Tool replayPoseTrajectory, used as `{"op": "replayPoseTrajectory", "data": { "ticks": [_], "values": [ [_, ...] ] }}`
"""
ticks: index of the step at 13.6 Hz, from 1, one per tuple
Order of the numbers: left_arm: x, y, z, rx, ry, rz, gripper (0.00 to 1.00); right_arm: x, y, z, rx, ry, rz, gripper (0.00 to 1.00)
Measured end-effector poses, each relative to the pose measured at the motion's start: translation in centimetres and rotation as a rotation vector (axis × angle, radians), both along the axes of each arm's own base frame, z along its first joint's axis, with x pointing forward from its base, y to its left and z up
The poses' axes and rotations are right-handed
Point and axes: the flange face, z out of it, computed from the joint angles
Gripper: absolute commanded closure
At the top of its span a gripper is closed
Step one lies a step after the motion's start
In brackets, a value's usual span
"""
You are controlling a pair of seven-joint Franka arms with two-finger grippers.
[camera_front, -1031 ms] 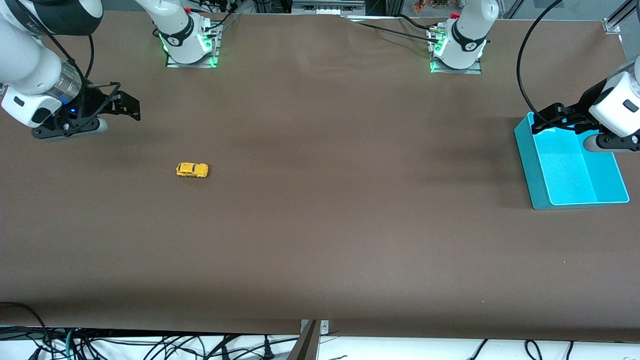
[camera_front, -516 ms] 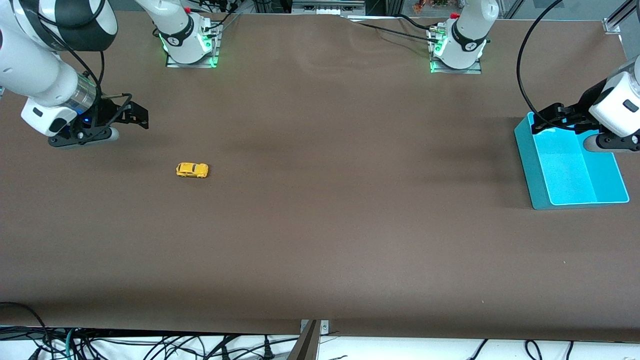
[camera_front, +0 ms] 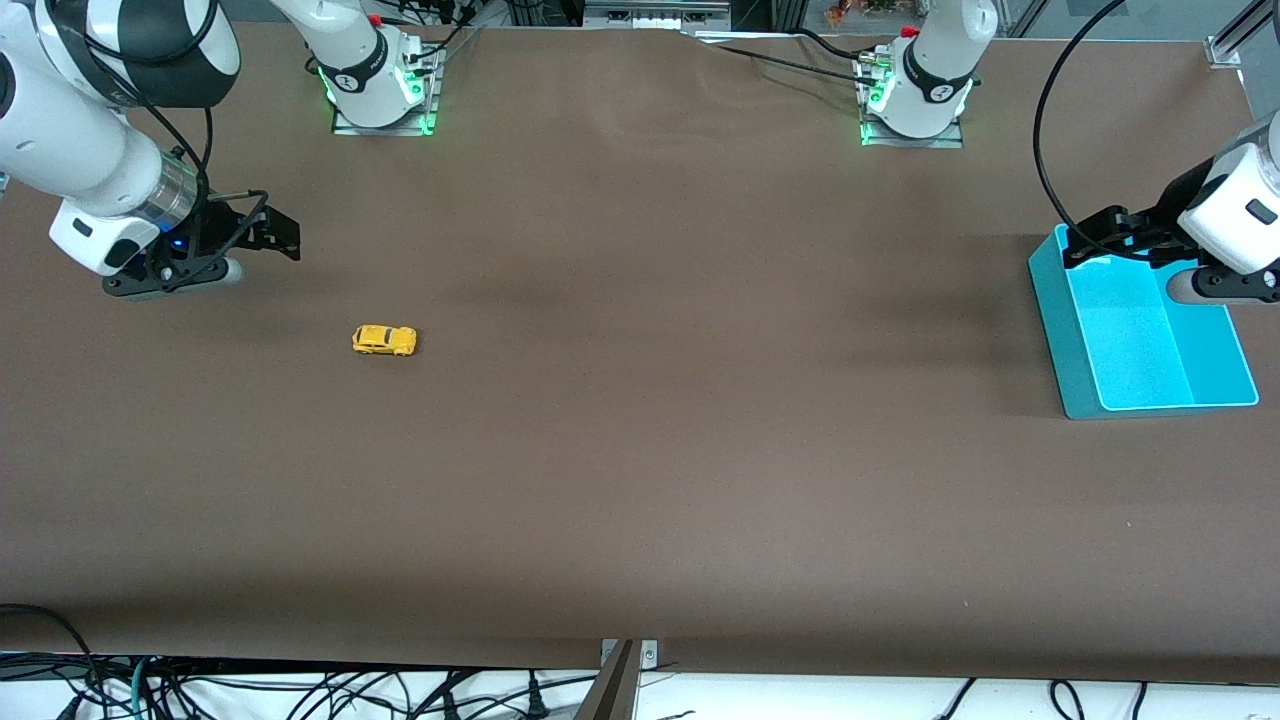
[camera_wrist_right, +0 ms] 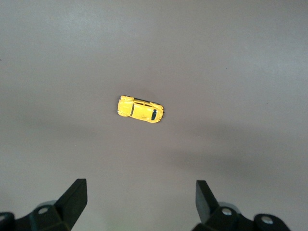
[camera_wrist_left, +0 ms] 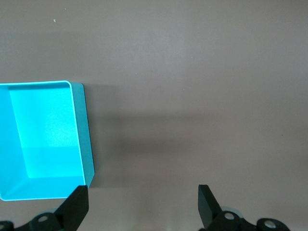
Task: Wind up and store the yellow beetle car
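While the yellow beetle car (camera_front: 384, 341) sits on its wheels on the brown table (camera_front: 640, 450) toward the right arm's end, the right gripper (camera_front: 262, 232) hangs over bare table near it and the left gripper (camera_front: 1100, 238) over the turquoise bin (camera_front: 1075, 340). Left wrist view: fingers (camera_wrist_left: 77, 204) spread, empty. Right wrist view: fingers (camera_wrist_right: 74, 196) spread, car (camera_wrist_right: 140, 109) apart.
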Motion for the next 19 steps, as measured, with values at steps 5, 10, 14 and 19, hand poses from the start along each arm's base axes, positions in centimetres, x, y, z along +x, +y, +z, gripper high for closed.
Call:
{"op": "replayPoseTrajectory", "data": {
  "ticks": [5,10,14,19],
  "values": [
    [0.0,0.0,0.0,0.0,0.0,0.0,0.0,0.0,0.0,0.0,0.0,0.0,0.0,0.0],
    [0.0,0.0,0.0,0.0,0.0,0.0,0.0,0.0,0.0,0.2,0.0,-0.005,0.002,0.0],
    [0.0,0.0,0.0,0.0,0.0,0.0,0.0,0.3,0.1,1.4,0.002,-0.031,0.004,0.0],
    [0.0,0.0,0.0,0.0,0.001,0.0,0.0,0.3,0.2,3.2,0.001,-0.026,0.006,0.0]
  ]
}}
